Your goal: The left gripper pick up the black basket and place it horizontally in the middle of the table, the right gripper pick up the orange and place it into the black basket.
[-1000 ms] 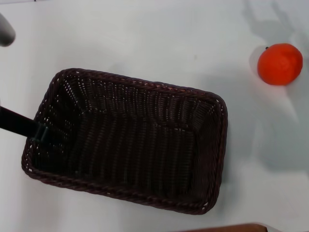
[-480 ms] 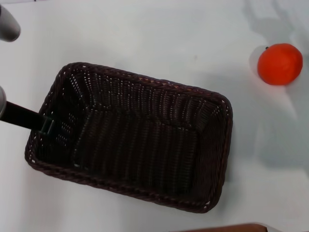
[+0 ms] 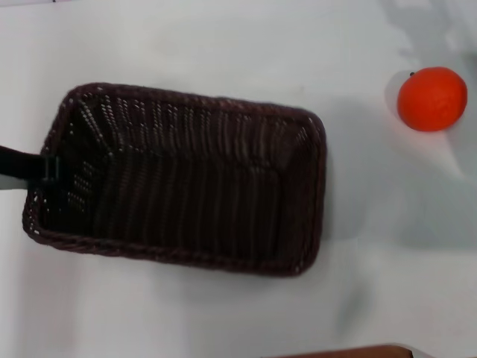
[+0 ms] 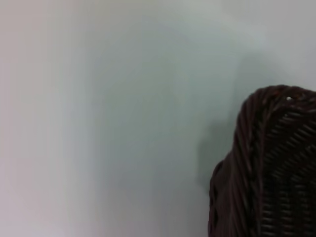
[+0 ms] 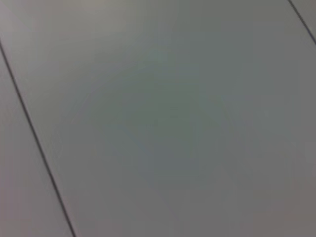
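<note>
The black basket (image 3: 186, 186) sits left of the middle of the white table (image 3: 223, 45) in the head view, its long side nearly level across the picture. My left gripper (image 3: 43, 170) reaches in from the left edge and is shut on the middle of the basket's left short rim. A corner of the basket also shows in the left wrist view (image 4: 266, 163). The orange (image 3: 432, 98) lies on the table at the far right, well apart from the basket. My right gripper is out of view.
A brown edge (image 3: 350, 350) shows at the bottom of the head view. The right wrist view shows only a plain grey surface crossed by thin dark lines (image 5: 34, 138).
The basket has moved left and away from me and turned to lie more level, carried by my left gripper. The grey arm part at the top left has left view. The orange has not moved.
</note>
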Available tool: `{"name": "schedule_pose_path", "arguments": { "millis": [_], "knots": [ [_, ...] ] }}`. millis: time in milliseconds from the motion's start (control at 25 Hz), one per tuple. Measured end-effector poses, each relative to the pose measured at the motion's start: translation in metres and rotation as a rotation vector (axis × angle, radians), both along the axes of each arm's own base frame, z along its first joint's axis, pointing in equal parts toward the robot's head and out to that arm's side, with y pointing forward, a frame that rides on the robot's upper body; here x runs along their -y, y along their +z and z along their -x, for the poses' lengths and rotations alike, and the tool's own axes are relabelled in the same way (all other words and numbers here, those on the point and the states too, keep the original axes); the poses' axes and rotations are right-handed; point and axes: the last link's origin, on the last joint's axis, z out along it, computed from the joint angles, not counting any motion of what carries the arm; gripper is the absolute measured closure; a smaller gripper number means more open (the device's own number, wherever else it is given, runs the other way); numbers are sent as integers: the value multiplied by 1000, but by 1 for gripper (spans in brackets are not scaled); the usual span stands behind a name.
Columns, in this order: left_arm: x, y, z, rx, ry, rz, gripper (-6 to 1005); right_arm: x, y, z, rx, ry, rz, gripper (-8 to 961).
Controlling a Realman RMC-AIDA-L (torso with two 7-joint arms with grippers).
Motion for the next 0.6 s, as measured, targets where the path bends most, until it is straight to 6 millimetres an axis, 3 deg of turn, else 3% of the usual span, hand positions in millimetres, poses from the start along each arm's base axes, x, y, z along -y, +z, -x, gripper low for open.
{"name": "schedule_pose_path", "arguments": {
  "millis": [240, 600],
  "knots": [
    [4, 1, 1, 118, 101, -101, 836, -19, 9, 9, 47, -4, -7, 127],
    [17, -6, -13, 153, 140, -120, 844, -24, 14, 13, 55, 6, -23, 128]
  ]
}}
